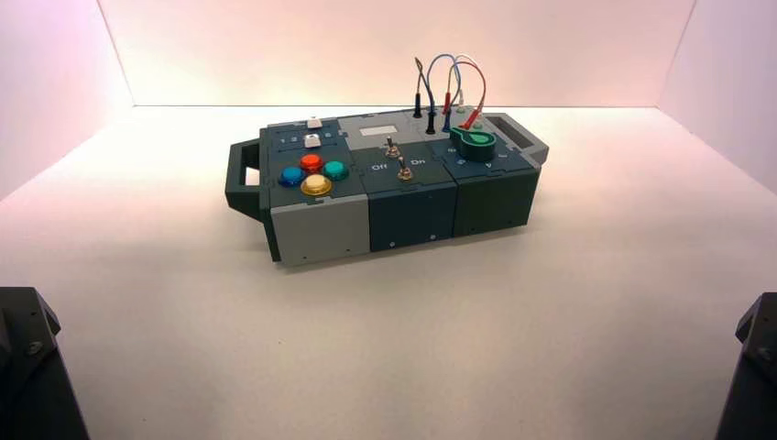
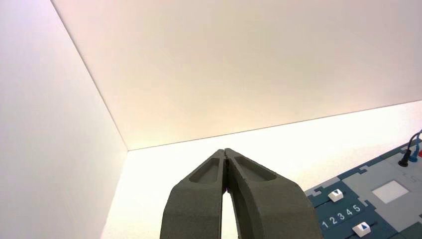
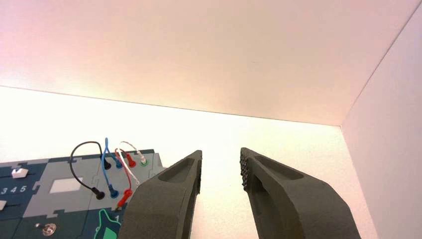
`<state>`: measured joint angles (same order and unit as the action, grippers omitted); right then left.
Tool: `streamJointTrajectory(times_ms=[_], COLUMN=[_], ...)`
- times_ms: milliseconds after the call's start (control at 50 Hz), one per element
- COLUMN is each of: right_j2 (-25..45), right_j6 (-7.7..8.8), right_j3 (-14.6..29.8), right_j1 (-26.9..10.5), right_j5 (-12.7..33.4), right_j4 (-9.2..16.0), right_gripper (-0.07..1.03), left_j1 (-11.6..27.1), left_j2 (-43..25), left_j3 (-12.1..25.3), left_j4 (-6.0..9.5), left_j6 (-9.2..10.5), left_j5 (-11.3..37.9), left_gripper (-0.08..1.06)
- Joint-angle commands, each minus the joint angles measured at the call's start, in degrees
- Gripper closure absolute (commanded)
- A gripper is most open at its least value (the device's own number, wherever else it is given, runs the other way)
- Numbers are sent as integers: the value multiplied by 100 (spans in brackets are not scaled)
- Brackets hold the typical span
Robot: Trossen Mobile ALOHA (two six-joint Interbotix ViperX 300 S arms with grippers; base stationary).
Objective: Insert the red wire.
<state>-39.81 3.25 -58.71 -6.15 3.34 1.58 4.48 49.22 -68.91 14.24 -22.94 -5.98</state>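
Gaping right fingers (image 3: 259,191) — left fingers (image 2: 251,194) pressed together, both empty, off the red wire (image 3: 127,189).

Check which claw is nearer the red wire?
Right. The right claw is open, with the red wire close by; the left claw is shut beyond the box's opposite end.

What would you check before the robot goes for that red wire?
1. Red wire in view: ok; it loops at the box's far right.
2. One red plug lying loose by the green knob: ok.
3. Free socket found: cannot tell.
4. Right gripper open, ready to grasp: ok.
5. Left gripper shut, away from the wires: ok.
6. Blue wire crowding the plug: not ok.
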Motion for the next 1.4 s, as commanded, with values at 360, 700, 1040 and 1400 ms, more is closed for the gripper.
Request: streamJointTrajectory(times_ms=[360,700,1040,1400], right_j2=[-9,422,1204,1731], right_j6=[-9,-18,35,264], right_j3=[97,360,976,1257], right_j1=[35,-35,-167,-457], right_j5=[35,773,2118,2698], right_j4=[18,264,571,923], right_gripper=[54,53,46,46], left_j1=[-18,220,1143,2180], left_j2=[-9,-26,-123,-501], left_j3=[70,255,624,923], left_j4=[9,-9,-26,-26], left_j6=[9,0,-114,-413], left_j5=[0,527,1749,2716], left_gripper=[101,101,101,101])
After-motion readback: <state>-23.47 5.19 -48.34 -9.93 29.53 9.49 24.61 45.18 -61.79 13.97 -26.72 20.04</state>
